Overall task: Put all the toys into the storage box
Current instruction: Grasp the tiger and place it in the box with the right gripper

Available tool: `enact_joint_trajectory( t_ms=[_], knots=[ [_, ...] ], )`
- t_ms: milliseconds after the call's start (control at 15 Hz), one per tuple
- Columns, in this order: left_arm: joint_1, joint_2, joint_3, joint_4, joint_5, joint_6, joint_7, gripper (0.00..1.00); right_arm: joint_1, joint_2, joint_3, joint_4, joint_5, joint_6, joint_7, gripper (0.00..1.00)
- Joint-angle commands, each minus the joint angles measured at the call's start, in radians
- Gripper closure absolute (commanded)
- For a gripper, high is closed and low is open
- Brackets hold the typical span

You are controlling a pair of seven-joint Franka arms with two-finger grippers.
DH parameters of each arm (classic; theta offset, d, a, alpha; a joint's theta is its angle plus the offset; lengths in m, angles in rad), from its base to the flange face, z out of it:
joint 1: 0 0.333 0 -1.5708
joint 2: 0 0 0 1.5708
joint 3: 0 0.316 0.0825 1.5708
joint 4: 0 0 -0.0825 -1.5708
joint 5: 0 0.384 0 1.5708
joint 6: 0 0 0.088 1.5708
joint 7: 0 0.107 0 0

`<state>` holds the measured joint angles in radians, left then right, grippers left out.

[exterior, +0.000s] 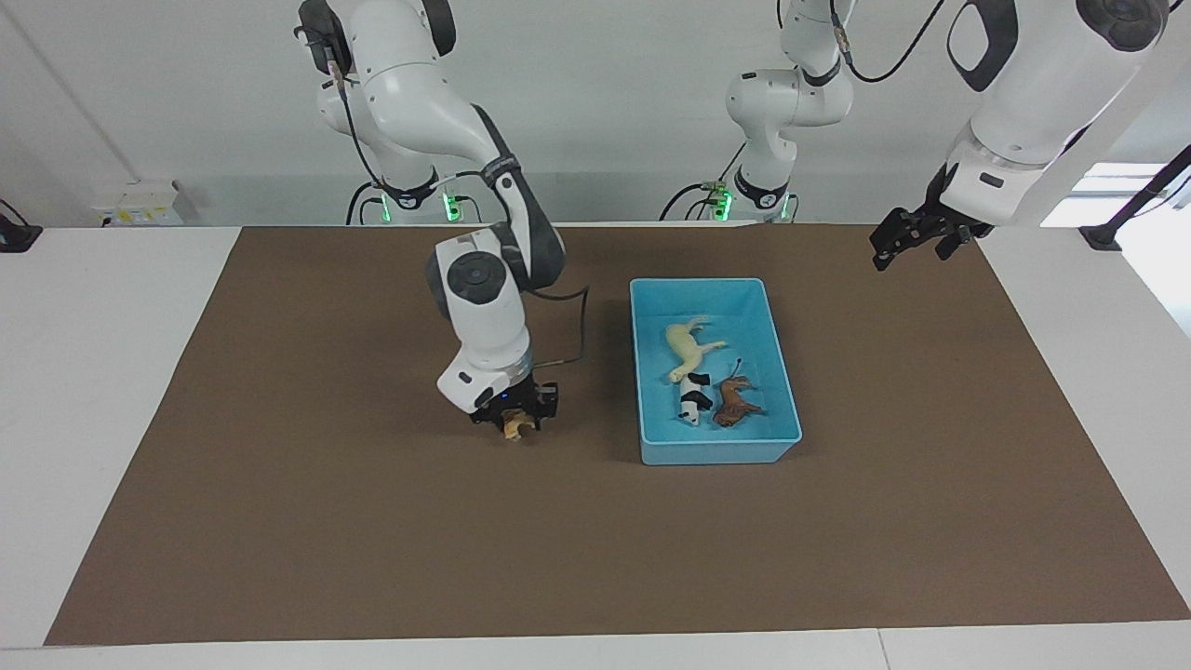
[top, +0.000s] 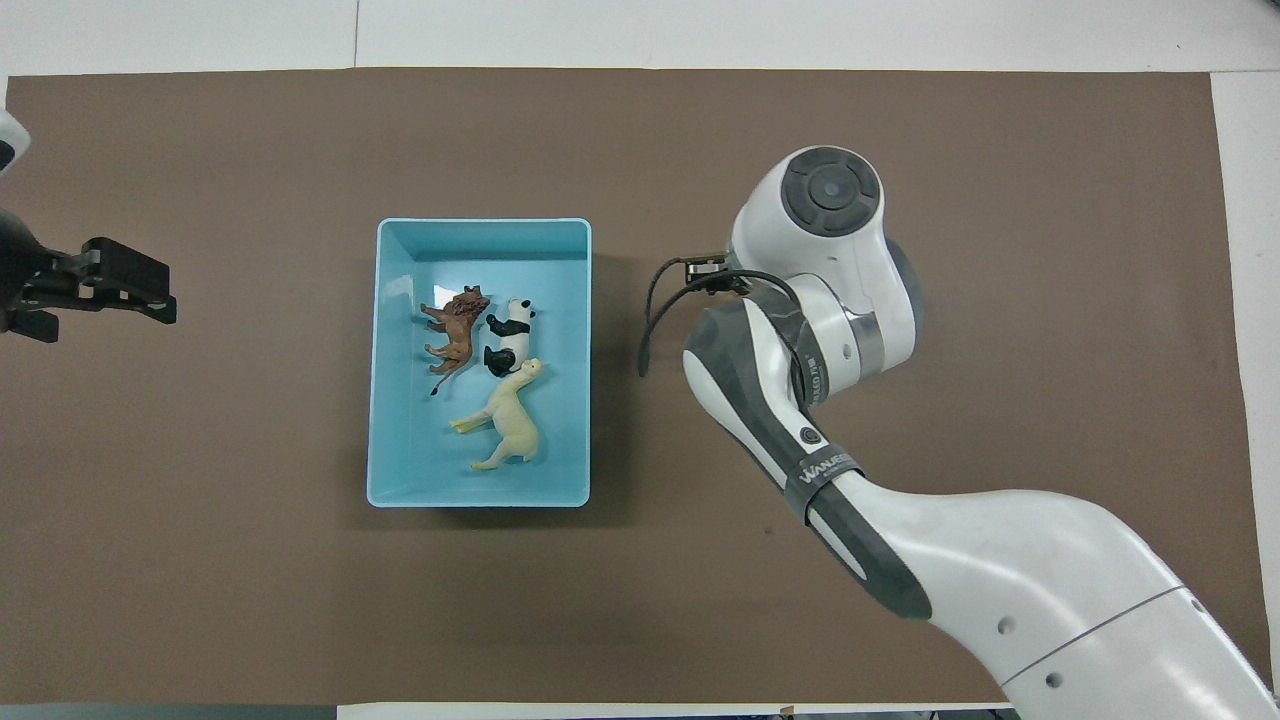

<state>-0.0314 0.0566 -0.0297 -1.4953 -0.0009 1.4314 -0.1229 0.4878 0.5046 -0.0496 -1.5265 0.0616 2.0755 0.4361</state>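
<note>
The light blue storage box (exterior: 651, 372) sits mid-table and also shows in the overhead view (top: 385, 400). In it lie the cream-white polar bear, the panda (exterior: 693, 398) (top: 510, 335) and the brown lion (exterior: 735, 402) (top: 455, 335). My right gripper (exterior: 515, 426) is low over the mat beside the box, toward the right arm's end, shut on the orange tiger (exterior: 514, 429), of which only a small part shows. In the overhead view the arm hides both. My left gripper (exterior: 916, 244) (top: 120, 290) waits raised and open at the left arm's end.
A brown mat (exterior: 279, 521) covers most of the white table. The right arm's elbow and wrist (top: 830, 300) reach over the mat beside the box.
</note>
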Motion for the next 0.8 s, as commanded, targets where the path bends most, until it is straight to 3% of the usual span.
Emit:
enact_joint_trajectory(
  t_ms=[0,67,200,333,400,467,533,733],
  knots=[
    [0.058,-0.093,-0.036,-0.129,-0.018,0.024,0.058,0.0,0.115,0.188,-0.003,0.473,0.001,-0.241,0.212,1.0],
    [0.058,-0.096,-0.036,-0.138,-0.018,0.04,0.058,0.0,0.17,0.213,-0.006,0.515,0.0,-0.226,0.258,1.0],
    [0.058,-0.1,-0.041,-0.134,-0.018,0.037,0.057,0.0,0.239,0.215,-0.003,0.497,-0.002,-0.146,0.271,1.0],
    [0.058,-0.11,-0.044,-0.138,-0.018,0.049,0.057,0.0,0.294,0.206,-0.004,0.392,-0.003,-0.028,0.273,1.0],
    [0.058,-0.106,-0.042,-0.135,-0.018,0.084,0.061,0.0,0.301,0.187,-0.004,0.308,0.004,0.036,0.279,0.84],
    [0.059,-0.104,-0.042,-0.137,-0.018,0.101,0.062,0.0,0.302,0.155,-0.004,0.267,-0.002,0.049,0.295,0.12],
    [0.058,-0.101,-0.042,-0.134,-0.018,0.107,0.068,0.0,0.311,0.149,-0.004,0.269,0.007,0.022,0.338,0.0],
    [0.058,-0.093,-0.041,-0.125,-0.018,0.119,0.069,0.0,0.311,0.131,-0.013,0.312,-0.011,-0.075,0.426,0.0]
  ],
)
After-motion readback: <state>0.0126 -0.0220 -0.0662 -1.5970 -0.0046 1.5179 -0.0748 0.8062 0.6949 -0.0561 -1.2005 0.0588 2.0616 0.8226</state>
